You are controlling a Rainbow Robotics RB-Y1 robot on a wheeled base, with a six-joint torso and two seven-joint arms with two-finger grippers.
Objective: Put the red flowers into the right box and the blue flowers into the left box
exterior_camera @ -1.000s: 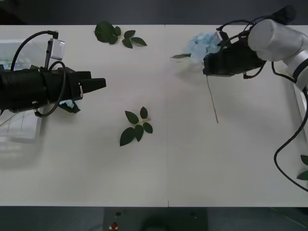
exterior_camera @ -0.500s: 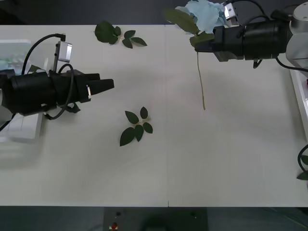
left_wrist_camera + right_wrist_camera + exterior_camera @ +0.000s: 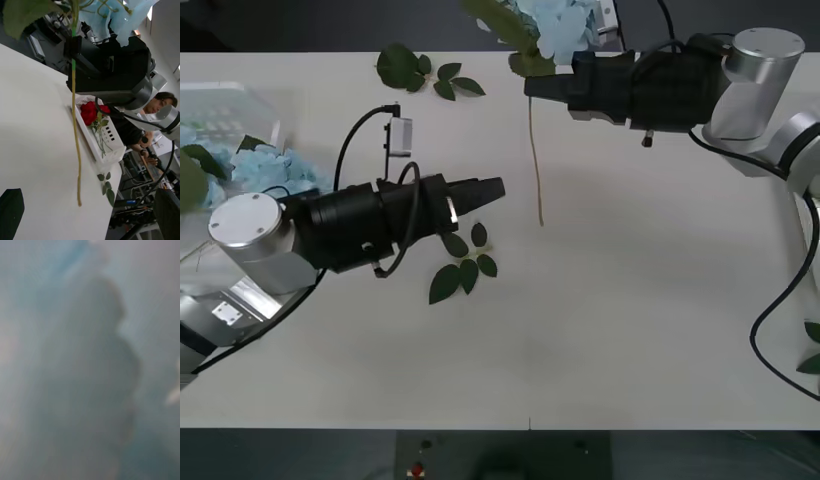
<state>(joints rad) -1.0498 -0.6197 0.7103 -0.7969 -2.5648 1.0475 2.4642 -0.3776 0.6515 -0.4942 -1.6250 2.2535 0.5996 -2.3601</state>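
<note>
Handover step: my right end effector pinching blue flower, stem hanging over worktop; my left end effector near, fingers wide open. Next: left grips stem, carry to left box.

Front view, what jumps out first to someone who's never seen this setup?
The right gripper, reaching over the table's far edge, holds a blue flower in the air, its long stem dangling toward the table. The left gripper points toward it from mid-table, above a loose leaf sprig.
</note>
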